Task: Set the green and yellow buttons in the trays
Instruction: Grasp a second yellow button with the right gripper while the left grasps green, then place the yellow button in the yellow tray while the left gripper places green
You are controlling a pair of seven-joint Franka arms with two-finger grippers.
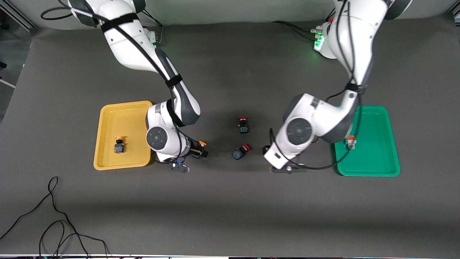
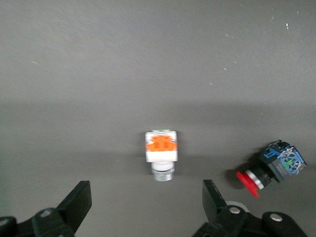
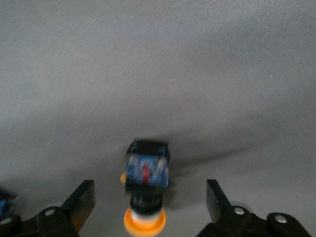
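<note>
A mustard yellow tray [image 1: 122, 108] holds one yellow-capped button [image 1: 119, 144]. A bright green tray [image 1: 373, 158] holds one white-and-orange button [image 1: 351, 141]. My right gripper [image 1: 198, 150] is open and low over the table beside the yellow tray. A second yellow-capped button [image 3: 146, 190] lies between its fingers [image 3: 83, 199], touching neither; its cap also shows in the front view [image 1: 202, 144]. My left gripper [image 2: 145, 200] is open and well above the table, between the red switches and the green tray. A white-and-orange button [image 2: 161, 153] lies just ahead of its fingertips; my left hand hides it in the front view.
Two red-capped dark switches [image 1: 243, 125] [image 1: 240, 151] lie mid-table between the grippers; one shows in the left wrist view [image 2: 271, 168]. A loose black cable [image 1: 54, 216] lies near the front edge at the right arm's end.
</note>
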